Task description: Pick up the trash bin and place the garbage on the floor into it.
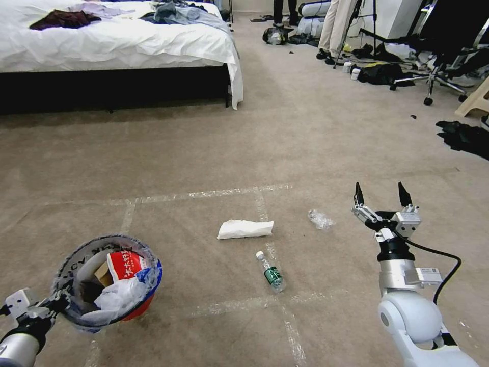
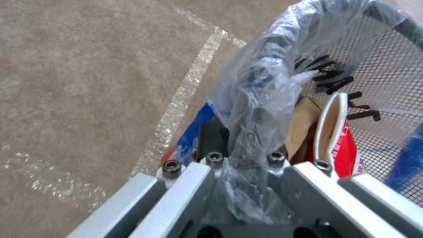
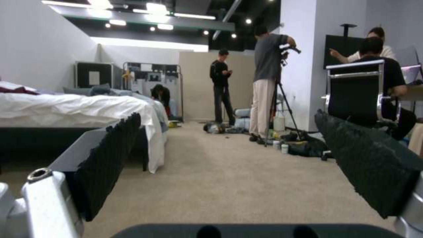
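My left gripper [image 1: 60, 300] is low on my left side, and it is pinched tight on the near rim of the red trash bin [image 1: 145, 306]. From my left wrist I can see the rim and the crinkly clear bag [image 2: 260, 109] squeezed between my fingers. The bin's mouth opens up toward my head. Inside it sit a red and white wrapper [image 1: 126, 264], a bit of brown paper bag [image 1: 103, 273] and some white wad [image 1: 119, 297].

A little farther out on the carpet floor [image 1: 331, 142] lies a small plastic bottle [image 1: 270, 271] with a green label. It is on its side. Its white cap points away from me and a bit to my left, and its long side runs almost along a shiny tape line [image 1: 293, 334].

My right gripper [image 1: 382, 194] is up in the air on my right, fingers spread wide, holding nothing.

Past the bottle lies a flat white slipper [image 1: 245, 229], long side going left to right. To its right is a bit of clear wrap [image 1: 320, 218].
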### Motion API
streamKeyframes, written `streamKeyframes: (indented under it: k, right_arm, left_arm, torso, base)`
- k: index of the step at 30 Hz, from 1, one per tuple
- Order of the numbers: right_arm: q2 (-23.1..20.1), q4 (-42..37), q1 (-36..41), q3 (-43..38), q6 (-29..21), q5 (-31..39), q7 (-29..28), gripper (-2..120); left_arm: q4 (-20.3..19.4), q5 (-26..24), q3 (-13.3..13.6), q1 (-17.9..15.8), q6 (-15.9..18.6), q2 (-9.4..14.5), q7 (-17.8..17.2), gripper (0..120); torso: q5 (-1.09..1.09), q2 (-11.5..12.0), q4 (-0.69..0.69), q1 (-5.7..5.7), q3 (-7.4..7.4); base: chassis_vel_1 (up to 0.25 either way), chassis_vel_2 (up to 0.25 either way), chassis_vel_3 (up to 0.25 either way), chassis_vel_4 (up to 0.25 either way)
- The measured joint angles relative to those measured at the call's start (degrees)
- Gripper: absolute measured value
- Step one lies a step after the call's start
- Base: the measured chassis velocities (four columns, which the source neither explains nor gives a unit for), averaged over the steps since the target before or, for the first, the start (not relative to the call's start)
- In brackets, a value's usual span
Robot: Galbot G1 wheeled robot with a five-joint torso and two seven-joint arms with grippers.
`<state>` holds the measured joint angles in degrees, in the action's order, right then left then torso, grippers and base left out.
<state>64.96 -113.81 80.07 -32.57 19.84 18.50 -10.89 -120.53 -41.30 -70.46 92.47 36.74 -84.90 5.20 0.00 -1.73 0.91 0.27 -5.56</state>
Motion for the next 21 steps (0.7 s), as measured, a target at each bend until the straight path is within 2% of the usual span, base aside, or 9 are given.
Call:
streamKeyframes:
  k: [10,16,20,21]
  right_arm:
    - [-0.10,0.55,-0.45,0.32,0.30,-0.35,0.10,100]
    - [-0.66,0.35,-0.53,0.45,-0.61,-0.16,-0.02,100]
    - [-1.80,-0.70,-0.55,1.09,-3.30,1.58,-2.27,100]
    - [-2.62,-2.06,-0.50,1.50,-6.20,3.27,-4.15,100]
  left_arm:
    - [0.34,0.13,0.14,-0.22,0.01,-0.06,-0.02,1]
    - [0.40,0.23,0.20,-0.16,-0.07,-0.12,-0.02,1]
    - [0.41,0.29,0.25,-0.19,-0.08,-0.16,-0.02,1]
    - [0.41,0.29,0.25,-0.18,-0.09,-0.12,-0.02,1]
  torso:
    - [0.00,0.00,0.00,0.01,-0.02]
    - [0.00,0.00,0.00,0.00,0.00]
    - [0.01,0.00,0.00,0.00,0.00]
    - [0.01,0.00,0.00,0.00,0.00]
  base:
    - [-0.112,0.124,0.121,-0.124]
    - [-0.033,0.036,0.026,-0.019]
    - [0.000,0.000,0.000,0.000]
    - [0.000,0.000,0.000,0.000]
